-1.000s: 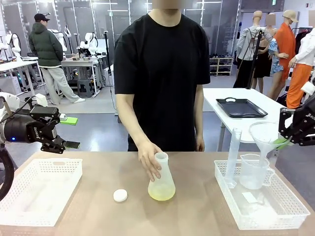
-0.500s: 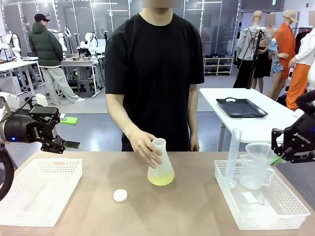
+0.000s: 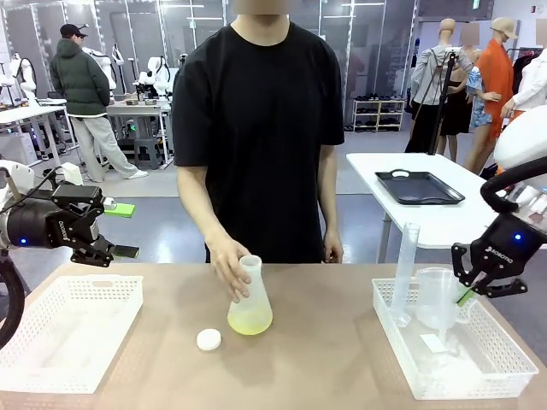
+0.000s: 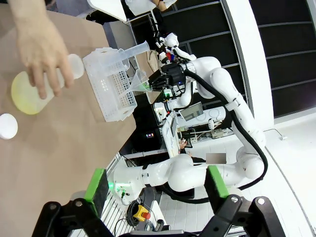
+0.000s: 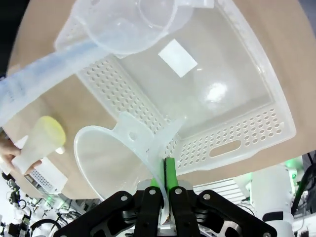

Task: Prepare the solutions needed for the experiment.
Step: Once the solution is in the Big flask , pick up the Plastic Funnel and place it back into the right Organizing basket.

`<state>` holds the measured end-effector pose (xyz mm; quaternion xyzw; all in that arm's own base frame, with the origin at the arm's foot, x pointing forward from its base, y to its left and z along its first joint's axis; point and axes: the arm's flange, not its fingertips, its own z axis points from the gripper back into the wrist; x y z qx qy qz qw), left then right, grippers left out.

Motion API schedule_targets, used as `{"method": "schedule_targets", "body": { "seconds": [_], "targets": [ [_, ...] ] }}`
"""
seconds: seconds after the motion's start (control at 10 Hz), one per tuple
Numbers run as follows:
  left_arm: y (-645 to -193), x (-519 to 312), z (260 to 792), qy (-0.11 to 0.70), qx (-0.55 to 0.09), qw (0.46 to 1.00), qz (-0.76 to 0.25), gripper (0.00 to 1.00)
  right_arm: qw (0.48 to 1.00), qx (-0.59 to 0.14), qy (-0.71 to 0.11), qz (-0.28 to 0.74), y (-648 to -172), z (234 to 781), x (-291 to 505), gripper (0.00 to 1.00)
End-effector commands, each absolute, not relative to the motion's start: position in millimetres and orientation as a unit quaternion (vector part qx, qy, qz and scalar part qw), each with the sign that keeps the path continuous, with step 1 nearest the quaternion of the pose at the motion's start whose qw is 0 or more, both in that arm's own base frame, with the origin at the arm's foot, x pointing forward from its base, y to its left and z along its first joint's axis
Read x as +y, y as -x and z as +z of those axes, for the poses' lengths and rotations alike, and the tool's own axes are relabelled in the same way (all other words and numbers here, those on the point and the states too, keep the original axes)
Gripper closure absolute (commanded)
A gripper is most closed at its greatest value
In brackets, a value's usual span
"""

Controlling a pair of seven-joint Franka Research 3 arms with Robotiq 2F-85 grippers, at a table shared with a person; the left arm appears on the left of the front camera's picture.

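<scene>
Take the conical flask (image 3: 249,299) as your reference: it stands on the table (image 3: 342,359) near the middle, directly in front of the person. The solution (image 3: 249,321) is a shallow pale yellow layer at the bottom of that flask. The person's hand (image 3: 229,265) grips the flask's neck and upper side from the flask's left. A white cap (image 3: 208,340) lies on the table just beside the flask, to its left and a little nearer to you.

Well to the right of the flask you see the right gripper (image 3: 468,295). Its jaws are closed tight, the green pads pinching the rim of a clear funnel (image 3: 438,295). In the right wrist view the funnel's edge sits between the pads, with the flask (image 5: 42,138) farther off. The funnel hangs over the right basket (image 3: 504,337), close to the beaker (image 5: 143,24); you cannot tell whether the two touch. A measuring cylinder (image 3: 404,273) leans in the basket's corner on the flask's side.

Well to the left of the flask, the left gripper (image 3: 120,231) hovers above the far edge of the left basket (image 3: 68,342). Its jaws are spread fully wide and hold nothing; the left wrist view shows the fingers (image 4: 96,190) far apart with open space between them, the flask (image 4: 34,89) and hand (image 4: 42,54) beyond.
</scene>
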<state>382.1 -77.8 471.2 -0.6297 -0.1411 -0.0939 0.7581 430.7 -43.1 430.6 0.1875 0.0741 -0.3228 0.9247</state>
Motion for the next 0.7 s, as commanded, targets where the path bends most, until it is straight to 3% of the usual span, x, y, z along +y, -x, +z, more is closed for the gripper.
{"method": "schedule_targets", "body": {
  "seconds": [0.0, 0.4, 0.5, 0.6],
  "targets": [
    [-383, -79, 473, 0.641, -0.141, 0.749, -0.089, 0.0, 0.921, 0.101, -0.152, -0.345, -439, 425, -40, 0.97],
    [-383, -79, 473, 0.641, -0.141, 0.749, -0.089, 0.0, 0.921, 0.11, -0.144, -0.345, -438, 405, -32, 0.97],
    [-383, -79, 473, 0.641, -0.141, 0.749, -0.089, 0.0, 0.921, 0.11, -0.137, -0.348, -438, 403, -32, 0.79],
    [-383, -79, 473, 0.641, -0.141, 0.749, -0.089, 0.0, 0.922, 0.115, -0.135, -0.345, -438, 401, -30, 0.79]
  ]
}}
